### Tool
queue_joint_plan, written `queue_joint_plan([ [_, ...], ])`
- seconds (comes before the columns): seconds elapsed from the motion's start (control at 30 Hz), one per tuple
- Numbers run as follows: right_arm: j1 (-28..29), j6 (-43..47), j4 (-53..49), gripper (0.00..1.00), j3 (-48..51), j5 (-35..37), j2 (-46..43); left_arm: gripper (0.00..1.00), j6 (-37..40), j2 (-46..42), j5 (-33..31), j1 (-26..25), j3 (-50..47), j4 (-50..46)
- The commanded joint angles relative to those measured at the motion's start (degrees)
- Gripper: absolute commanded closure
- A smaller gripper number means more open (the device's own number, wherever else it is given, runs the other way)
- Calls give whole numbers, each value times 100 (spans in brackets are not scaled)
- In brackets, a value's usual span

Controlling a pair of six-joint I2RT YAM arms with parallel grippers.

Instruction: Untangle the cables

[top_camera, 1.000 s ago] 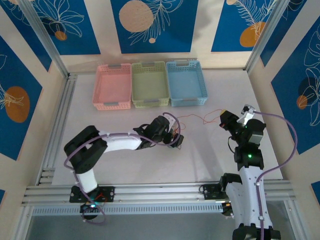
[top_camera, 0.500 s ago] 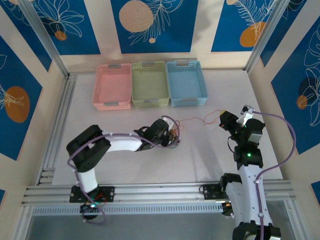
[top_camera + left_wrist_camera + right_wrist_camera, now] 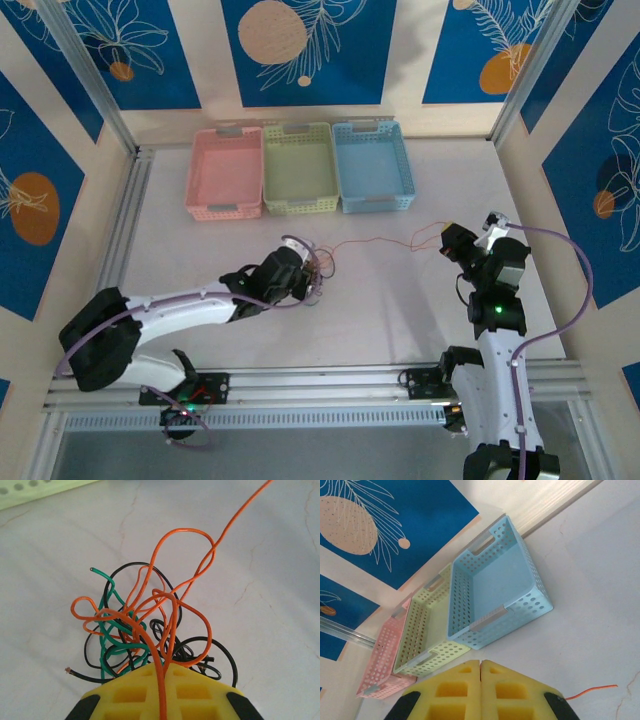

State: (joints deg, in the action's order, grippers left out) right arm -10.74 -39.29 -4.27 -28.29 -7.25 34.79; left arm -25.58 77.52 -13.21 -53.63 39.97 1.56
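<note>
2 grippers, 1 orange strand strung between. Left gripper pinched on it, cables knotted at its tips, mid-table. Right gripper pads together, strand end poking out beside. Wires light, springy, slippery: take free ends, not loops.

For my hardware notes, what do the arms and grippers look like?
Both the left arm and right arm have white shells with black joints, and a lilac cable loops along each. A green light glows on the right arm. The left gripper and right gripper have yellow fingers with rectangular recesses.
</note>
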Motion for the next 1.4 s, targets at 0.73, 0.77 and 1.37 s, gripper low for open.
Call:
queue_joint_plan([
  [0.73, 1035, -941, -320, 45, -584, -1261, 1239, 100, -166, 29, 96, 79, -326, 10],
  [0.77, 1309, -1077, -320, 45, -587, -1191, 1303, 100, -166, 38, 84, 80, -325, 19],
  [1.37, 4098, -2730, 956, 60, -1249, 59, 4391, 100, -166, -2, 96, 98, -397, 119],
])
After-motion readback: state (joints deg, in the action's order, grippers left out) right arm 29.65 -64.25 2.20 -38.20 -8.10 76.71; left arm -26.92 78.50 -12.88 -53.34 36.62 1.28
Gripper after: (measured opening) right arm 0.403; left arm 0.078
